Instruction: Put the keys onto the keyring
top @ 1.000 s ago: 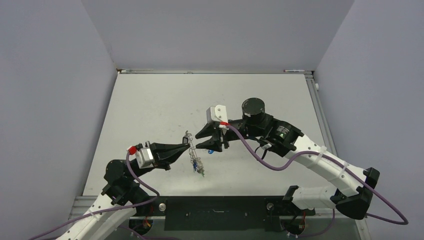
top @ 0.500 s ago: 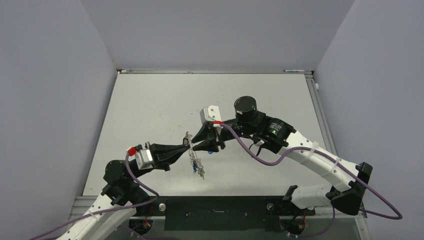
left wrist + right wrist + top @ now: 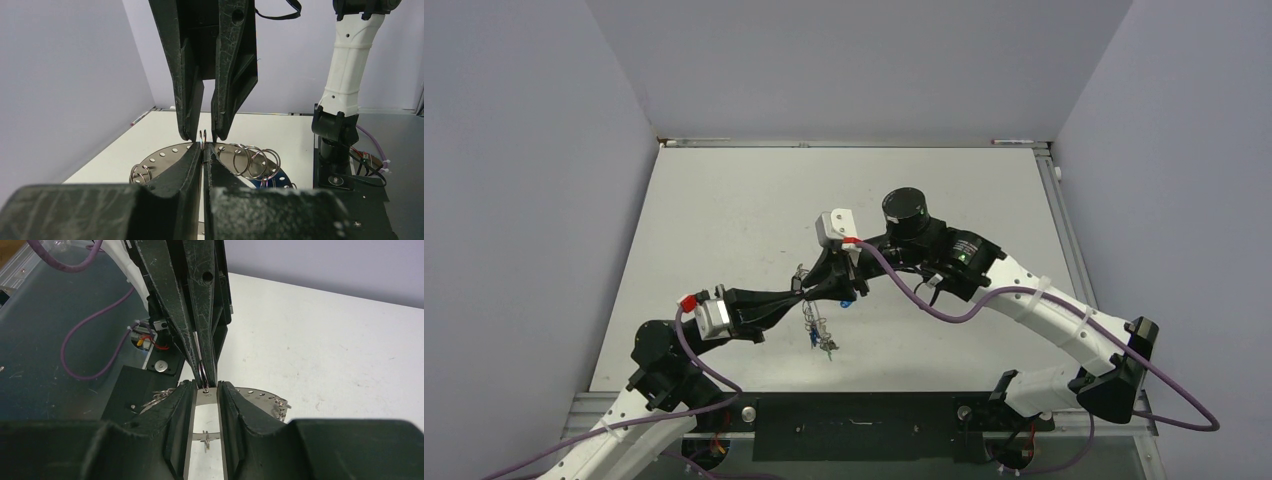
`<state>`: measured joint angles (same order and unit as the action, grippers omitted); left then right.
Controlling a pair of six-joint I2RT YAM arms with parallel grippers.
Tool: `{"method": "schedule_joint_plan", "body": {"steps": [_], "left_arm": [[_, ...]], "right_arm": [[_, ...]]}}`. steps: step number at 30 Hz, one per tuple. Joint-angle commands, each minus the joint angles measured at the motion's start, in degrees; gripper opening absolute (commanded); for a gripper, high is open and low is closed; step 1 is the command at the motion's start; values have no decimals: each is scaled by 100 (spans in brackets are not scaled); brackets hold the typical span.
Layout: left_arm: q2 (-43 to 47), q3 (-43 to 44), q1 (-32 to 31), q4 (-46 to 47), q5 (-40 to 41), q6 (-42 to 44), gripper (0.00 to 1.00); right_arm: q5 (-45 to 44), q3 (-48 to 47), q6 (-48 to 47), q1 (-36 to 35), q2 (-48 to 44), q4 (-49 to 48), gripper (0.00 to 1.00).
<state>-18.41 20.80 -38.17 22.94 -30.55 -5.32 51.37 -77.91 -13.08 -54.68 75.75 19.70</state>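
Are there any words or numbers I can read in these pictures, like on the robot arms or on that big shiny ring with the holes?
No text can be read in any view.
right arm: a tiny green and white mark, too small to read.
keyring: only a row of small holes shows, no writing.

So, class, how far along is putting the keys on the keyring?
Done so far: several wire loops and a blue key head look threaded on the keyring. In hand: the left gripper pinches one upright loop, and the right gripper straddles it, jaws slightly apart. Left: working that loop onto the keyring; other keys cannot be counted.
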Motion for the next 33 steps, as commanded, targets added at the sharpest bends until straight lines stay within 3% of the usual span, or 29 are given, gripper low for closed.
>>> {"method": "schedule_joint_plan", "body": {"steps": [1,13,24,28,33], "left_arm": [[80,56,20,492,-15,-21,0],[50,56,25,527,-26,-30,0],[-2,65,34,541,-56,-30,0],[0,65,38,521,-48,-21,0],[26,60,47,469,37,-21,0]], "right_arm": [[282,-287,-176,41,59,-67,24],[513,-404,-263,27,184,147,23],[571,-657,-515,-128,493,568,14],[525,-751,-625,-211,572,733,5],[531,-725,-657,-225,513,698,5]]}}
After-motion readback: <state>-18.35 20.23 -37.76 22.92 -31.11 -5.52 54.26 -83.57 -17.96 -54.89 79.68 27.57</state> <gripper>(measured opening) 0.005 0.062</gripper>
